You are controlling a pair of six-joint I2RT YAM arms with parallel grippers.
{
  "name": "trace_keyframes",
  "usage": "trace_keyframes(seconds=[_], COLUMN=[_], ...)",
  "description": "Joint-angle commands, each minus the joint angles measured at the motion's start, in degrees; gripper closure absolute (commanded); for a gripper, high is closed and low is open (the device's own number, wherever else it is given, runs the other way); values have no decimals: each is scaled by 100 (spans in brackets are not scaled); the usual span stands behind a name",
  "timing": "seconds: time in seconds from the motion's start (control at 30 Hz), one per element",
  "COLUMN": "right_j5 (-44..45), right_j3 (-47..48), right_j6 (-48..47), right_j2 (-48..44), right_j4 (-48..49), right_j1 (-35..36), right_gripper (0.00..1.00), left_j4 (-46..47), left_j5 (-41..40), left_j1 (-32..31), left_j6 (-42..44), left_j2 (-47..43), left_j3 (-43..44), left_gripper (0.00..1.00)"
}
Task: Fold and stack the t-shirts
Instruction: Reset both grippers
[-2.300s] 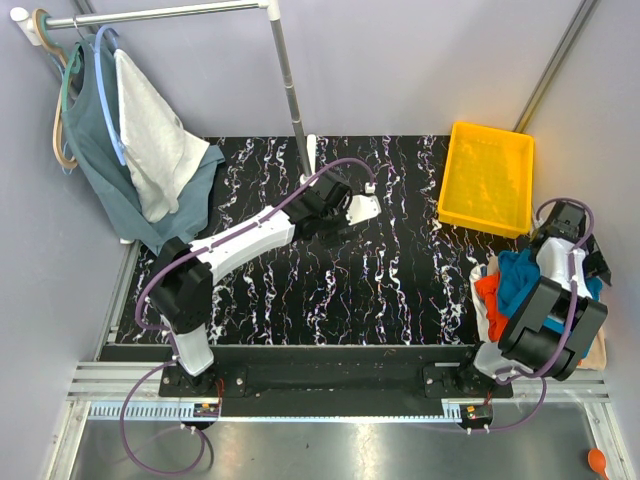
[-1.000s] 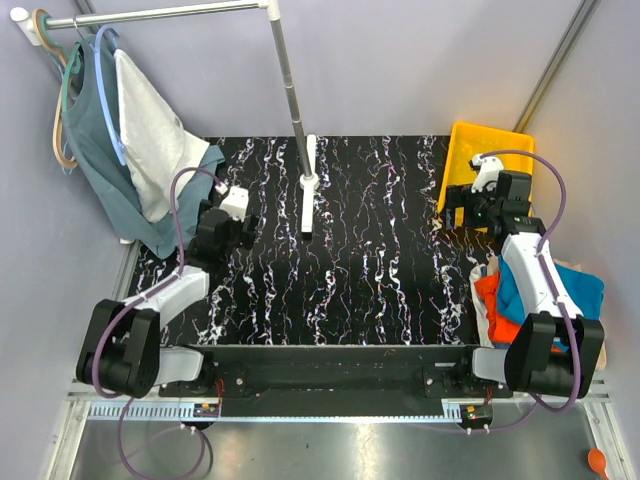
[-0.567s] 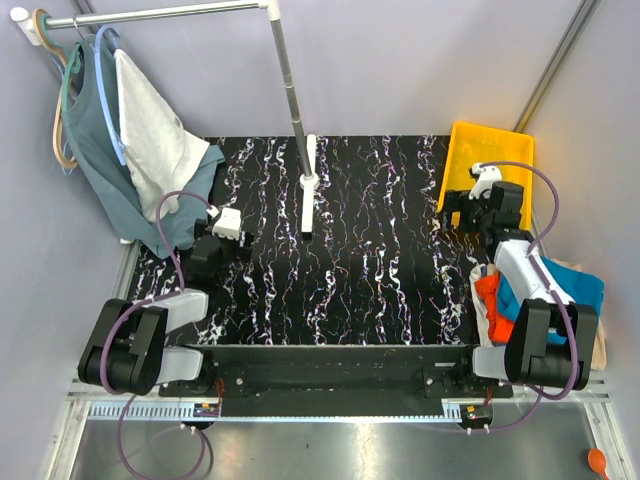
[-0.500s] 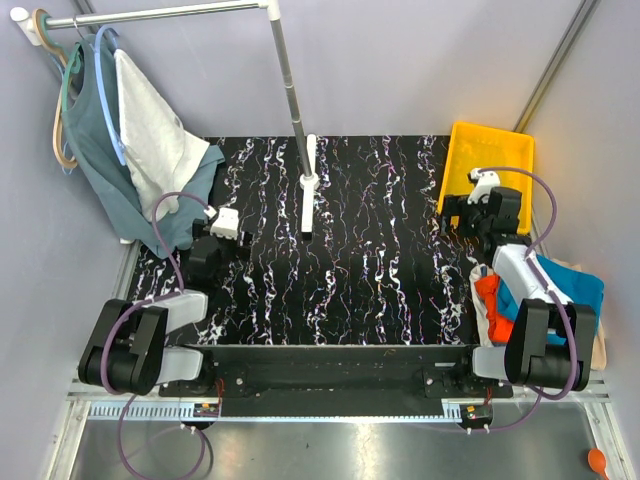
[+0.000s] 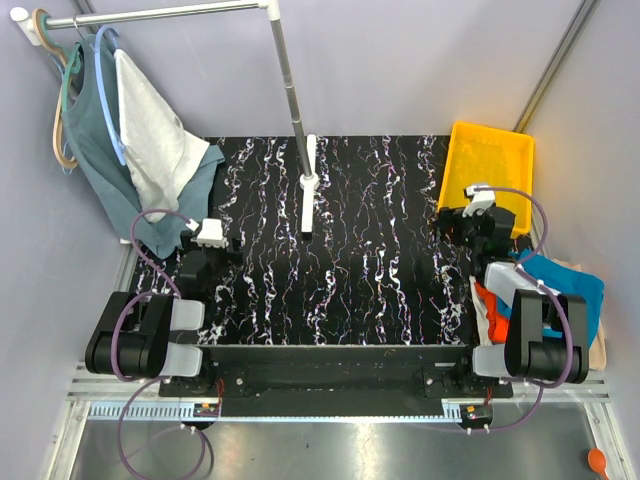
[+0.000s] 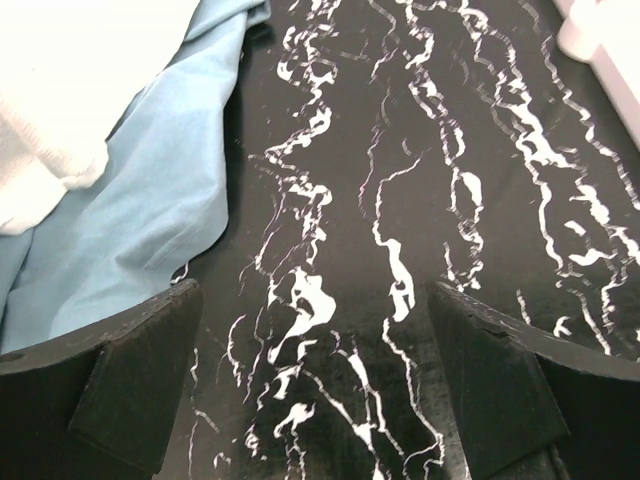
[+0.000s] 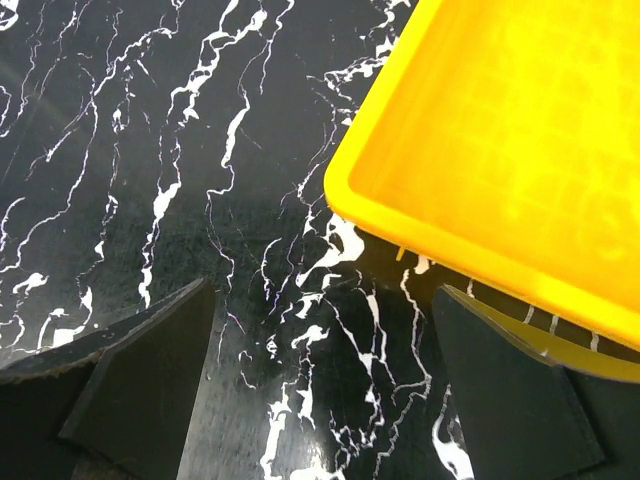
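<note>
The t-shirts lie in a heap on the table's front right corner: an orange one (image 5: pixel 487 298), a teal-blue one (image 5: pixel 572 284) and a bit of cream cloth (image 5: pixel 601 350), partly hidden behind my right arm. My right gripper (image 5: pixel 475 222) (image 7: pixel 322 290) hovers low over the black marble table (image 5: pixel 370 260) beside the yellow tray's near corner, jaws open and nothing between them. At the table's left side my left gripper (image 5: pixel 210 248) (image 6: pixel 312 300) is also open and holds nothing, just short of the hanging cloth's hem. Neither gripper touches a t-shirt.
A yellow tray (image 5: pixel 490 175) (image 7: pixel 500 150) stands at the back right. A clothes rack's pole and white foot (image 5: pixel 308 185) (image 6: pixel 600 40) stand at mid-back. On it hang a grey-green top (image 5: pixel 95 150) (image 6: pixel 150 200) and a white cloth (image 5: pixel 150 130) (image 6: pixel 60 100), draping onto the table's left corner.
Both arms have drawn back toward their bases. The left gripper slid nearer and leftward; the right gripper came slightly nearer along the tray's edge. Both stayed open.
</note>
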Motion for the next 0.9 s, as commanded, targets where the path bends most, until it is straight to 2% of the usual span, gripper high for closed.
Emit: trace_keyframes(seconds=[0.0,0.07,0.13,0.23,0.27,0.37,0.5,0.57,0.63,0.87], right_j5=[-144,-153,-135,-398,-425,-188,-30,286,523,498], right_j3=[-486,-584,-619,-1171,-1338,-1357,-1437,-1227,-1155,-1164], right_j6=[179,241,267,259,442,364,548,618,663,663], right_j2=[291,371,336,503,651,583,959,1039,1136,1154], right_j4=[1619,1866,1928,3050,3976,3679,4275,3839,3862,3889], right_j1=[39,39,39,39,39,39,39,31,31,31], right_gripper=[0,0,0,0,1,0,0,0,0,0], left_j4=[466,708,474,527,569,596,596,596,587,596], left_j5=[70,78,87,87,78,70,78,78,78,78], left_j1=[40,49,49,49,49,49,49,49,49,49], left_j6=[-171,-154,-171,-171,-171,-171,-171,-171,-171,-171], left_j2=[-75,11,-58,-32,-15,-15,-15,-15,-6,-15], left_j3=[249,215,249,258,250,241,249,250,241,250], left_gripper=[1,1,1,1,1,1,1,1,1,1])
